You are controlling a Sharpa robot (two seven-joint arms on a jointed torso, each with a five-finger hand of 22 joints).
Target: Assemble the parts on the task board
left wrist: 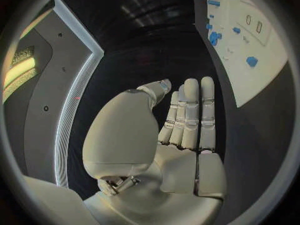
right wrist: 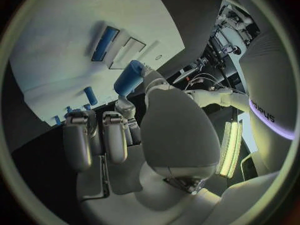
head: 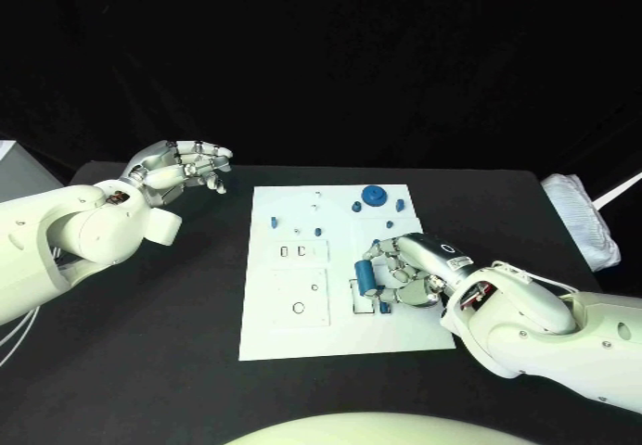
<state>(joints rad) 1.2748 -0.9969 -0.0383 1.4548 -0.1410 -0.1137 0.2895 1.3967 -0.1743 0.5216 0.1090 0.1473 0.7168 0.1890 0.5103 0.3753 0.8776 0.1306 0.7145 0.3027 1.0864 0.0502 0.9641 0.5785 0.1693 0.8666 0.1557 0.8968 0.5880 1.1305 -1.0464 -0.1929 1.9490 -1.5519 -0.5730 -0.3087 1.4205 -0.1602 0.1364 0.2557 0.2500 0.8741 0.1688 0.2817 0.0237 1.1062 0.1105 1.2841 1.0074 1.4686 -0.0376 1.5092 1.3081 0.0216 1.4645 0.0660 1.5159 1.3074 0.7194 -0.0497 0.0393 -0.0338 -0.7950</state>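
The white task board [head: 335, 320] lies in the middle of the black table. My right hand [head: 412, 269] hovers over its right side and pinches a blue cylinder [head: 363, 275] between thumb and a finger; the right wrist view shows that cylinder [right wrist: 128, 78] at the fingertips, above the board [right wrist: 56, 30]. A blue round knob [head: 375, 196] and several small blue pieces [head: 318, 229] stand near the board's far end. My left hand [head: 181, 171] is raised left of the board, holding nothing; in the left wrist view its fingers [left wrist: 190, 115] are stretched out straight.
Rectangular slots [head: 301, 250] and a ring hole [head: 297, 307] mark the board's left half. A white cloth-like bundle [head: 586, 218] lies at the table's right edge, and a white box [head: 6, 162] at the far left.
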